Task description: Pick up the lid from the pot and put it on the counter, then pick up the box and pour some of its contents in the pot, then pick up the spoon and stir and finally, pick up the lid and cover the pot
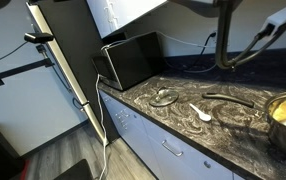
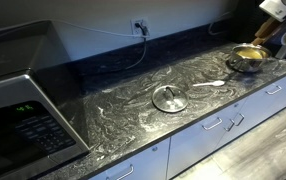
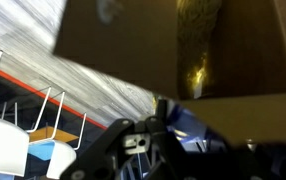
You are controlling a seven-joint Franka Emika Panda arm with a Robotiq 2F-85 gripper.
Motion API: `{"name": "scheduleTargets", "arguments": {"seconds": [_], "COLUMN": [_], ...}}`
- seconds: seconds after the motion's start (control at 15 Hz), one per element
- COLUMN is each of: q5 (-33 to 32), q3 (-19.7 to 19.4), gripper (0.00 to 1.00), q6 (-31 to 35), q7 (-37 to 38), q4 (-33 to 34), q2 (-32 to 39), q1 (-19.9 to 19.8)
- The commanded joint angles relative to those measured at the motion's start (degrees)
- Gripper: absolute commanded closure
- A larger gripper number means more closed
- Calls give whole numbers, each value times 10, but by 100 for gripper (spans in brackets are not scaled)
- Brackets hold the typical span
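Fingers (image 3: 159, 118) part-closed, gripping box (image 3: 173, 45), raised near pot (image 2: 247, 58). Lid (image 2: 169, 98) flat on worktop (image 2: 123, 112); spoon (image 2: 211, 84) between lid and pot.

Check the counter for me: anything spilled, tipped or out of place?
Nothing stands out. The lid lies flat on the counter, and the spoon rests apart from it, nearer the pot, which stands upright. No spill shows around them, though fine grains would be too small to see. The box looks undamaged in the wrist view.
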Motion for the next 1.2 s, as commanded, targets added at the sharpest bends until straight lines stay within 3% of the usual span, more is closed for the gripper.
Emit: {"name": "scheduleTargets", "arguments": {"seconds": [0.0,0.67,1.13], "q5": [-48,-157,-180], "q3": [-9,4,17], "gripper": [92,92,92], "q6": [-8,-15,-18], "q7": [28,93,111], "q4": [-22,-58,-79], "q2": [-18,-36,-52], "q1": [19,24,20]}}
